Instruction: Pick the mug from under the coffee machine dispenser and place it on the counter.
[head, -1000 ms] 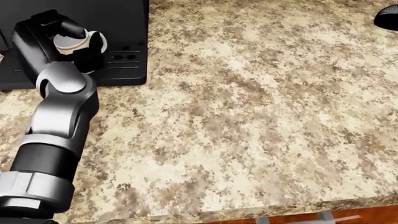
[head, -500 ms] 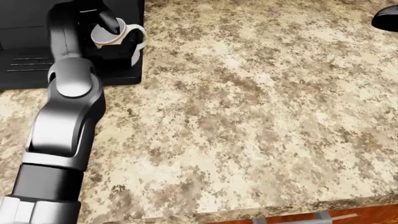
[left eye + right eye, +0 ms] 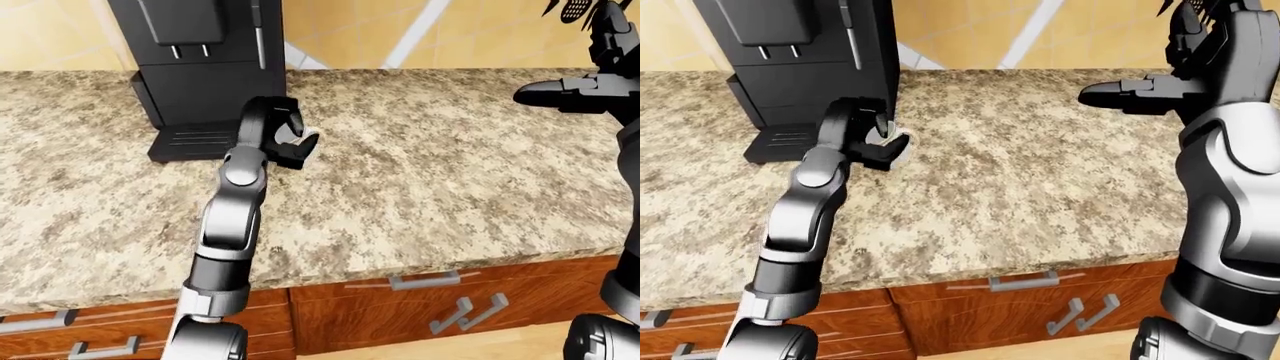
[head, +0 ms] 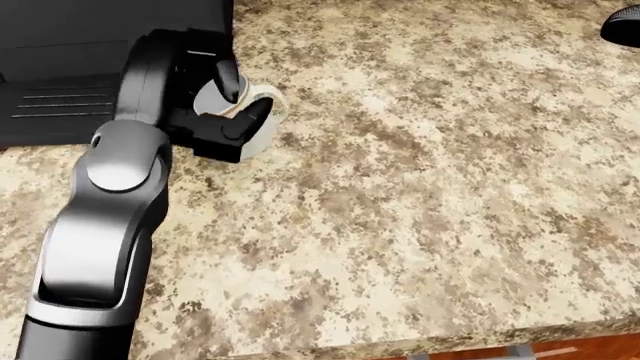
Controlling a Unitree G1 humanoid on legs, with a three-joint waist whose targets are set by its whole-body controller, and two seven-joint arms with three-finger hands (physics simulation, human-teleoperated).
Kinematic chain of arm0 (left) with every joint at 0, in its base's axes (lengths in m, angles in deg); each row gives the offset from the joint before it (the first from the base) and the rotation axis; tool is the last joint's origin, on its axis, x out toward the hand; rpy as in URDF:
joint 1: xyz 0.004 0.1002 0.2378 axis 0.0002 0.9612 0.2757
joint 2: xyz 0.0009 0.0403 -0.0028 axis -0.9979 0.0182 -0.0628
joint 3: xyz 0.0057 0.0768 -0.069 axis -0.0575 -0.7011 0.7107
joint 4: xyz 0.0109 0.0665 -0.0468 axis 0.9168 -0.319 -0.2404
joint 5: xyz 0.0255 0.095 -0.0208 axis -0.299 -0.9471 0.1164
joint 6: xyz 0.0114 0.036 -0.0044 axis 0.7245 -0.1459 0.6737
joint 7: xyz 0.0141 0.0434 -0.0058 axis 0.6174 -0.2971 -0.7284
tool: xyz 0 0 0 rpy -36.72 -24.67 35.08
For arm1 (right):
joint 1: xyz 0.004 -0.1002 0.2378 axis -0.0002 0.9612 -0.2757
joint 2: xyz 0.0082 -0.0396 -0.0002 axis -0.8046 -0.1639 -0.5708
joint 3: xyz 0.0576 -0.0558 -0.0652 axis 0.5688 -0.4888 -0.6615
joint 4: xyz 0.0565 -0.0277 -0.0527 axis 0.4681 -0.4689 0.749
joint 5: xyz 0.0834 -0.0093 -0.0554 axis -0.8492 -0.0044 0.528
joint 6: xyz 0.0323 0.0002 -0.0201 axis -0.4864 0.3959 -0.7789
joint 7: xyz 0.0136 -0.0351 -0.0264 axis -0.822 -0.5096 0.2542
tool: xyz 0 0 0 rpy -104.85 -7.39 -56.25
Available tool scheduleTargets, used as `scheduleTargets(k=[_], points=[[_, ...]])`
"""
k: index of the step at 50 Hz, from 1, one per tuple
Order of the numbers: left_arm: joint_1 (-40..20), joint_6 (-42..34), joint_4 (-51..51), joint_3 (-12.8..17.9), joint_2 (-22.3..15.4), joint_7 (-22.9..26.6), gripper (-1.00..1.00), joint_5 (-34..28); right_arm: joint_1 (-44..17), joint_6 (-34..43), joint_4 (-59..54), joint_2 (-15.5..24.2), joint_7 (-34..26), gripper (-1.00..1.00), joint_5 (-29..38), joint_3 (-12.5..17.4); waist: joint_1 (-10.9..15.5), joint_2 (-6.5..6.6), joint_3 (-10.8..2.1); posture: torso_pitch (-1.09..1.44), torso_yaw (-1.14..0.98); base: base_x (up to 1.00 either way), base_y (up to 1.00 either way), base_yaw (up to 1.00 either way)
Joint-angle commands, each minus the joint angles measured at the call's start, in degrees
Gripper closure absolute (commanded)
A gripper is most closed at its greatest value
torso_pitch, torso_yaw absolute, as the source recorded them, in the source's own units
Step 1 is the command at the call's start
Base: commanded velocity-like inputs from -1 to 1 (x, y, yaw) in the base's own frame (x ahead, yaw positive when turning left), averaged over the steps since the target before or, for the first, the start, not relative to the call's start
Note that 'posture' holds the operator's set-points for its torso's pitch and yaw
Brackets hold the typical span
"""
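The white mug [image 4: 245,112] is gripped by the left hand [image 4: 222,120] beside the coffee machine [image 3: 200,67]; its inside is hidden. The right hand [image 3: 1140,96] is held over the counter [image 4: 450,187], its fingers stretched out.

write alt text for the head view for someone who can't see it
The left hand grips a white mug over the speckled counter, just right of the black coffee machine. The grey arm runs up from the bottom left.

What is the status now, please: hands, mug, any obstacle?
Left hand fingers closed round the mug, clear of the coffee machine. Right hand open, held above the counter. Nothing in the way.
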Motion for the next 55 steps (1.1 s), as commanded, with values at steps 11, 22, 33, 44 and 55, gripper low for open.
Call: scheduleTargets(k=[11,22,33,44,55], points=[[-0.70,2.67,5.28,-1.02,0.45,12.01,1.00,-8.58,-1.50,-1.74,1.24,1.02,0.02,-1.00,0.11,0.85,0.09,-0.64,-1.60,0.00,0.00,0.00,0.00,0.00],[2.82,6.37,6.51,-2.31,0.93,18.56,1.00,-16.50,-1.27,-1.54,1.59,0.89,-0.02,-1.00,0.01,0.92,0.21,-0.75,-1.70,0.00,0.00,0.00,0.00,0.00],[5.00,9.11,9.38,-3.15,2.51,23.94,1.00,-23.25,-1.30,-1.30,1.79,0.93,0.07,-1.00,-0.10,0.94,0.32,-0.97,-1.79,0.00,0.00,0.00,0.00,0.00],[6.66,10.90,9.98,-3.61,3.34,26.30,1.00,-26.04,-1.71,-1.12,1.67,1.22,0.09,-1.00,-0.42,0.97,0.39,-1.06,-1.83,0.00,0.00,0.00,0.00,0.00],[7.74,6.42,18.38,-5.21,5.54,31.83,1.00,-29.30,-1.65,-1.03,1.85,1.25,0.21,-1.00,-0.64,0.93,0.47,-1.18,-1.75,0.00,0.00,0.00,0.00,0.00]])
